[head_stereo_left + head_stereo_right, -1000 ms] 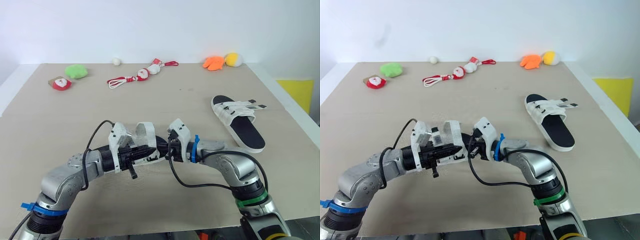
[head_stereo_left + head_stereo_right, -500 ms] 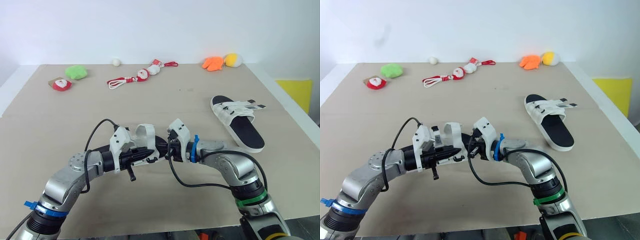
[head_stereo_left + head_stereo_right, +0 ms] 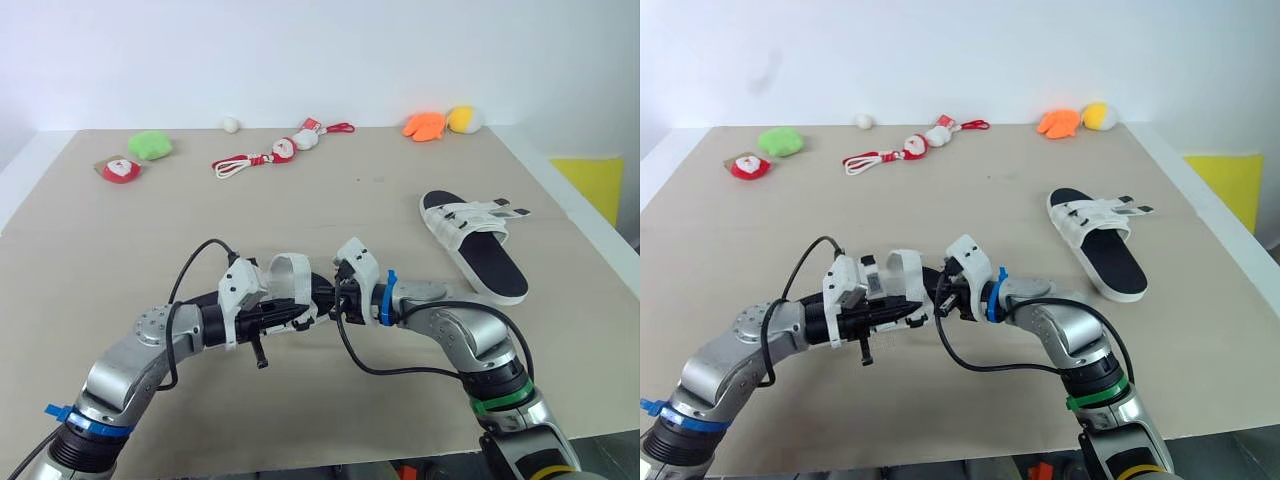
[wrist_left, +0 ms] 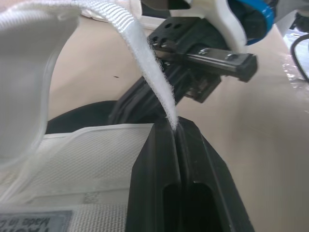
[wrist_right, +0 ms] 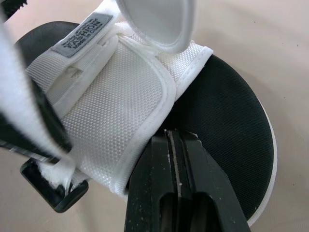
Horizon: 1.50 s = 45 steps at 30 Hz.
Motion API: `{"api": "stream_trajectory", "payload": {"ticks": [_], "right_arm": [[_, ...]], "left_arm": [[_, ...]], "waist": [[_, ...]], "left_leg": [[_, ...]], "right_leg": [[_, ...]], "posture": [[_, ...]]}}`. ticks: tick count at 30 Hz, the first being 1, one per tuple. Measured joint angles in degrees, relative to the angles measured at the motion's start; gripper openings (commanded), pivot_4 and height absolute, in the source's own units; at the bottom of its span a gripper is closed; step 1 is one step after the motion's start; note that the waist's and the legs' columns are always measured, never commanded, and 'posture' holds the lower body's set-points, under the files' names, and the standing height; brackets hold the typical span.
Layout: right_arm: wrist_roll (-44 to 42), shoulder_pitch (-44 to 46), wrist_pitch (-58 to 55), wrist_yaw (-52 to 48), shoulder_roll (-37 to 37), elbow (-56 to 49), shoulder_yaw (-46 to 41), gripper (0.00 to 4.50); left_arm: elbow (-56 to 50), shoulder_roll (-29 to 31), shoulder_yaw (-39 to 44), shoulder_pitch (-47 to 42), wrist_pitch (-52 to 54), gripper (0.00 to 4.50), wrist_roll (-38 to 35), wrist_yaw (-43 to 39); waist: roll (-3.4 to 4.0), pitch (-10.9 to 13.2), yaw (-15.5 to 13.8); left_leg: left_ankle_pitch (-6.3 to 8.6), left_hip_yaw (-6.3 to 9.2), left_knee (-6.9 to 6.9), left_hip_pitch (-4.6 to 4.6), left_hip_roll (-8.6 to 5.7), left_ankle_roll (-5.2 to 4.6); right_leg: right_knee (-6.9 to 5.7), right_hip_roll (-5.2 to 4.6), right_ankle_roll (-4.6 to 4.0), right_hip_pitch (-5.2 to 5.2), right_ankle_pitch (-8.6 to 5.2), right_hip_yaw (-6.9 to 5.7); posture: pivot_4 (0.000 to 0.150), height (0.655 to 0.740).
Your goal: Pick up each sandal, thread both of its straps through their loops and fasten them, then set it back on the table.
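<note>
Pinching white strap [image 4: 145, 63], left hand [image 4: 176, 128] fully closed; right hand [image 5: 175, 137] closed on "FASHION"-labelled sandal [image 5: 120, 96].

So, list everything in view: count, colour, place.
held sandal: one, white and black, between grippers
second sandal: one, white and black, table's right
green plush toy: one, far left
Santa toy: one, red-white, beside it
ball: one, white, far edge
Santa cord toys: seemingly two, red-white, far middle
orange plush toy: one, far right
yellow plush toy: one, beside it
yellow patch: one, right of table
table: one, beige
left gripper: black, shut on held sandal's strap
right gripper: black, shut on held sandal
</note>
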<state>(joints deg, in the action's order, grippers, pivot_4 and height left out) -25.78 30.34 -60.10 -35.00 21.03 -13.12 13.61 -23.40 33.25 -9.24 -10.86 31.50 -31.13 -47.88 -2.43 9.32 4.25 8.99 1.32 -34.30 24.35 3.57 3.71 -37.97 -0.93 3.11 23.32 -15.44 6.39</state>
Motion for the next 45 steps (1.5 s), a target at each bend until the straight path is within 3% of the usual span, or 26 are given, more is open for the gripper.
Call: {"api": "stream_trajectory", "payload": {"ticks": [8,20,23,24,27,28,31,35,39,45], "right_arm": [[0.03,0.46,0.36,-0.05,0.01,1.07,-0.01,0.0],[0.02,0.67,0.68,-0.06,0.02,1.0,-0.03,0.0],[0.03,0.67,0.68,-0.02,0.02,1.02,-0.05,0.0],[0.04,0.67,0.68,0.08,0.02,1.05,-0.08,0.0],[0.04,0.67,0.68,0.15,0.02,1.04,-0.08,0.0],[0.04,0.67,0.68,0.15,0.02,1.04,-0.08,0.0],[0.03,0.65,0.67,0.15,0.02,0.97,-0.08,0.0],[0.03,0.65,0.67,0.16,0.02,0.94,-0.07,0.0],[-0.01,0.62,0.65,0.15,0.02,0.89,-0.05,0.0],[-0.01,0.63,0.65,0.2,0.01,0.91,-0.04,0.0]], "left_arm": [[-1.24,-0.52,1.88,-0.74,5.08,4.42,-5.71,-1.17],[2.64,-5.54,7.1,-8.44,12.36,4.42,-12.27,4.91],[2.7,-5.63,7.15,-8.54,12.8,3.73,-12.36,5.18],[2.87,-6.06,7.16,-8.9,13.1,3.28,-12.4,5.72],[3.22,-6.62,7.23,-9.33,13.49,2.49,-12.65,6.27],[3.23,-6.67,7.24,-9.35,13.5,2.49,-12.69,6.28],[3.25,-6.91,7.36,-9.51,13.79,1.71,-12.8,6.41],[3.15,-5.17,6.9,-9.44,13.7,0.07,-11.96,5.73],[1.77,-1.3,3.48,-6.74,11.99,0.01,-8.62,2.85],[0.56,-0.28,1.36,-5.5,8.88,0.01,-5.32,1.32]], "waist": [[-0.01,0.01,0.05],[0.0,0.07,0.04],[-0.01,0.07,0.04],[-0.01,0.08,0.04],[-0.02,0.08,0.04],[-0.02,0.08,0.04],[-0.02,0.08,0.04],[-0.01,0.08,0.05],[-0.01,0.08,0.05],[-0.01,0.08,0.05]], "left_leg": [[-0.01,0.02,-0.08,0.0,-0.02,-0.02],[-0.02,0.11,-0.07,0.23,-0.02,-0.04],[-0.03,0.14,-0.08,0.24,-0.02,-0.04],[-0.03,0.14,-0.09,0.25,-0.03,-0.04],[-0.03,0.14,-0.1,0.24,-0.03,-0.04],[-0.03,0.14,-0.1,0.25,-0.03,-0.04],[-0.03,0.15,-0.09,0.25,-0.03,-0.04],[-0.03,0.15,-0.09,0.25,-0.03,-0.04],[-0.02,0.14,-0.07,0.25,-0.02,-0.03],[-0.02,0.14,-0.07,0.24,-0.02,-0.03]], "right_leg": [[0.0,-0.02,-0.01,0.01,0.01,0.0],[0.0,0.08,0.06,-0.03,0.06,0.0],[0.0,0.09,0.07,-0.03,0.06,0.0],[0.0,0.08,0.06,-0.04,0.06,0.0],[0.0,0.08,0.06,-0.04,0.07,0.0],[0.0,0.08,0.06,-0.04,0.07,0.0],[0.0,0.09,0.06,-0.04,0.07,0.0],[0.0,0.09,0.06,-0.02,0.07,0.0],[0.0,0.08,0.04,-0.01,0.05,0.0],[0.0,0.07,0.04,0.0,0.05,0.0]], "posture": [[0.15,0.74],[0.15,0.74],[0.15,0.74],[0.15,0.74],[0.15,0.74],[0.15,0.74],[0.15,0.74],[0.15,0.74],[0.15,0.74],[0.15,0.74]]}}
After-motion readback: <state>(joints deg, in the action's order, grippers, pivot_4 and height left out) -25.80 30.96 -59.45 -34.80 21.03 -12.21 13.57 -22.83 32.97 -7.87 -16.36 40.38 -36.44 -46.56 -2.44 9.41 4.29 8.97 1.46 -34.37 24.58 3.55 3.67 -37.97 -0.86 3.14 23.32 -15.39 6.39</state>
